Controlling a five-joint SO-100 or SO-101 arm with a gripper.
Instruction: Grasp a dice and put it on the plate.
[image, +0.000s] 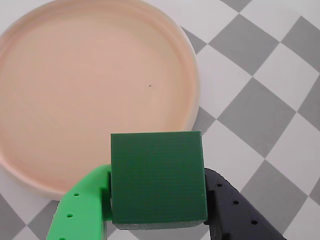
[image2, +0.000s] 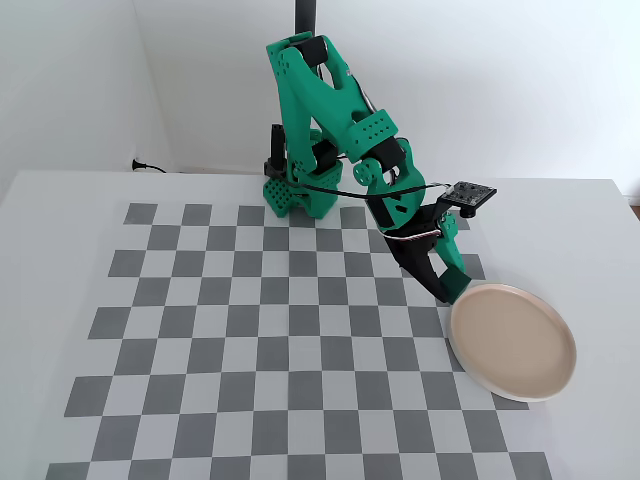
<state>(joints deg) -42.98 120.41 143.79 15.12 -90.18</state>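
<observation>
Dark green and free of pips, the dice (image: 158, 176) sits clamped in the pincer (image: 159, 210). In the wrist view the bright green finger (image: 82, 205) presses its left face and the black finger (image: 235, 210) presses its right face, so the jaws stand apart by exactly the width of the cube and no further. The dice is held square, its top face level with the lens.

The plate (image: 192, 85), pale pinkish-beige with a lighter raised rim, fills the upper left of the wrist view. The cube's upper edge overlaps the plate's near rim in that view; whether the dice hangs over the rim or just short of it cannot be told. The plate interior is bare apart from one tiny dark speck.

In the fixed view the green arm (image2: 335, 110) reaches down and to the right from its base at the back of the checkered surface (image2: 250, 330). The pincer (image2: 447, 290) is at the left edge of the plate (image2: 520, 385), which lies at the right side of the checker pattern. The dice itself is visible there at the tips of the fingers
</observation>
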